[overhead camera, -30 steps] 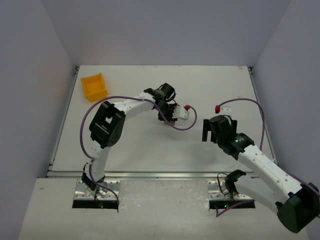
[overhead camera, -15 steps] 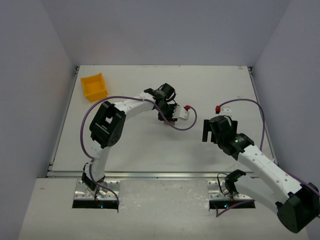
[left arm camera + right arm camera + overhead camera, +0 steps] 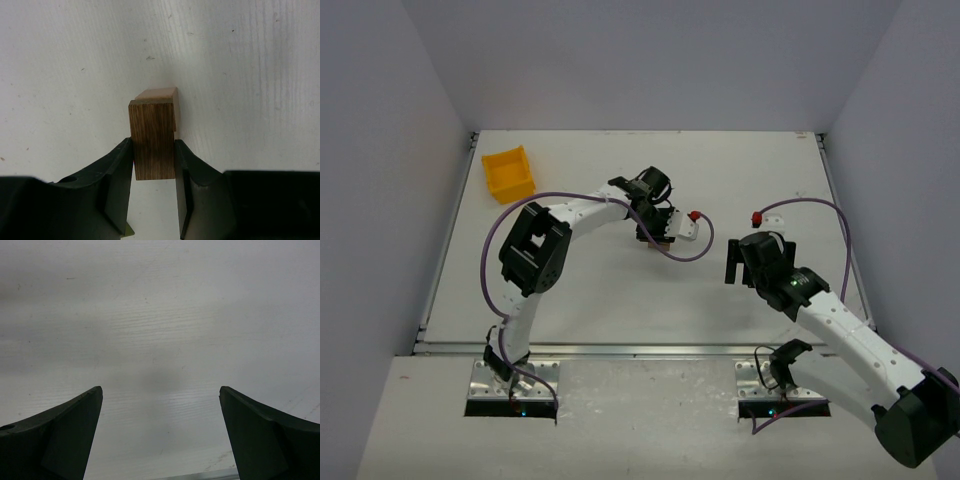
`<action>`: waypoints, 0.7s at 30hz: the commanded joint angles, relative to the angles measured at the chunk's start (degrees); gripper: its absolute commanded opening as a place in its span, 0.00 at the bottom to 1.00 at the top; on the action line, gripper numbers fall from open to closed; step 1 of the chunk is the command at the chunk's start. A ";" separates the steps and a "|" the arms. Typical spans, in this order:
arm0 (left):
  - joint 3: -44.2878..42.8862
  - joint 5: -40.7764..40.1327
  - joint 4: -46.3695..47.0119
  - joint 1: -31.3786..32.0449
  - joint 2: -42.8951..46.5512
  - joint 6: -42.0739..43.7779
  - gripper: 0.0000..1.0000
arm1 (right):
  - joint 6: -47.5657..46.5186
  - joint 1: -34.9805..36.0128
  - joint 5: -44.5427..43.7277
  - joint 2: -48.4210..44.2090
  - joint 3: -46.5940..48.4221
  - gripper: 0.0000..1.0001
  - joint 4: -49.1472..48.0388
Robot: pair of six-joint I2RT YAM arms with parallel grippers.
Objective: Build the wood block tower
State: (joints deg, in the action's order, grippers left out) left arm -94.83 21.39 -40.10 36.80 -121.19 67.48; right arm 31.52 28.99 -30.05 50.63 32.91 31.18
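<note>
White table (image 3: pixel 620 300) under bent left arm (image 3: pixel 582 212), its claw (image 3: pixel 153 156) around brown block (image 3: pixel 152 125).

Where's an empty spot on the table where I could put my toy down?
Bare table lies along the far edge, right of the yellow bin, and up front, left of the right claw. It's crowded mid-table, where the left claw grips a wood block.
</note>
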 commanded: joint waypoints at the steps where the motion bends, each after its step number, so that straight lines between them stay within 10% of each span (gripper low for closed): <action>1: -0.54 1.18 0.44 0.76 -0.21 1.78 0.12 | 1.09 -0.17 -1.51 -0.73 0.42 0.99 -0.42; 21: 0.17 1.37 0.73 1.00 -0.45 1.96 0.21 | 1.61 -0.17 -2.21 -1.76 0.32 0.99 -0.24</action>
State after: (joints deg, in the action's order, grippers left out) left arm -94.72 20.58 -40.07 37.19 -121.19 68.36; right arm 31.88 28.99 -30.35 49.19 32.91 31.44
